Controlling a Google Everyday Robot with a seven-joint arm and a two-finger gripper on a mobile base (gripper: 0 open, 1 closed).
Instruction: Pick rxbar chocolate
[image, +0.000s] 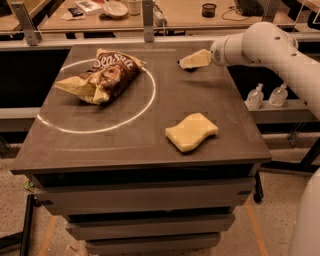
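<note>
My gripper (193, 60), with cream-coloured ends on a white arm, is low over the far right part of the dark table (150, 145). A small dark patch shows just beneath it; I cannot tell whether this is the rxbar chocolate or a shadow. No black bar with white lettering is plainly in view anywhere else. The gripper is well to the right of the chip bag and beyond the sponge.
A crinkled brown-and-yellow "Sea Salt" bag (102, 77) lies inside a white circle (150, 97) on the left of the table. A wavy yellow sponge (191, 131) lies front right. Two small bottles (267, 95) stand on a shelf to the right. A cluttered desk is behind.
</note>
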